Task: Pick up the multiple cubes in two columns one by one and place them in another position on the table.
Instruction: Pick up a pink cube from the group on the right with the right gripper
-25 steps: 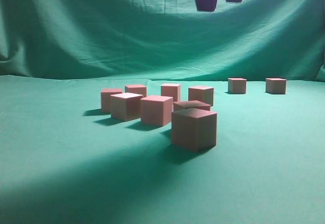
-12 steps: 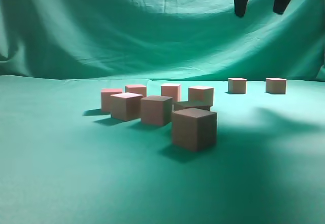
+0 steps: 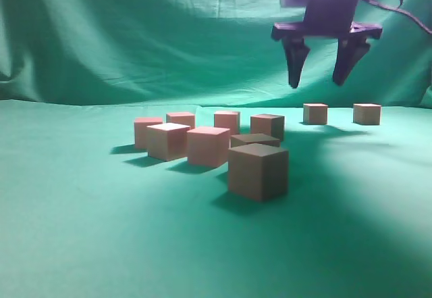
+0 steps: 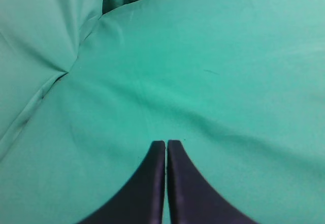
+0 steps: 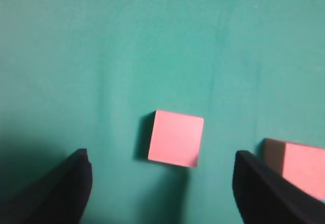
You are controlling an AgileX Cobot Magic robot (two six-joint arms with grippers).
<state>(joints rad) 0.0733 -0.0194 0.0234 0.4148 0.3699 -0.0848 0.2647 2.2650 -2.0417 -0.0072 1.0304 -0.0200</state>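
The right gripper [image 3: 322, 75] hangs in the air at about one o'clock in the exterior view, jaws spread wide and empty, its upper body cut off by the top edge and a cable trailing off to the right. It sits above and slightly in front of two cubes set apart at the far right of the table [image 3: 81, 244]: one [image 3: 315, 113] nearly under the fingertips, the other [image 3: 366, 113] farther toward three o'clock. The main cluster of cubes [image 3: 209, 146] stands at centre, in two rough columns running away from the camera; the nearest cube [image 3: 258, 171] lies in the arm's shadow and looks dark grey-brown, and it hides most of the cube behind it [image 3: 254, 138], of which only the top shows. In the right wrist view a single cube [image 5: 175, 138] lies between the two dark fingers [image 5: 56, 193], touching neither, while a second cube [image 5: 299, 165] at four o'clock is cut by the frame edge and partly covered by the right finger. The left gripper [image 4: 166, 144] is closed, tips pressed together over bare cloth, with nothing between them; its base is cut off at six o'clock. The backdrop cloth [image 3: 135, 34] hangs creased behind.
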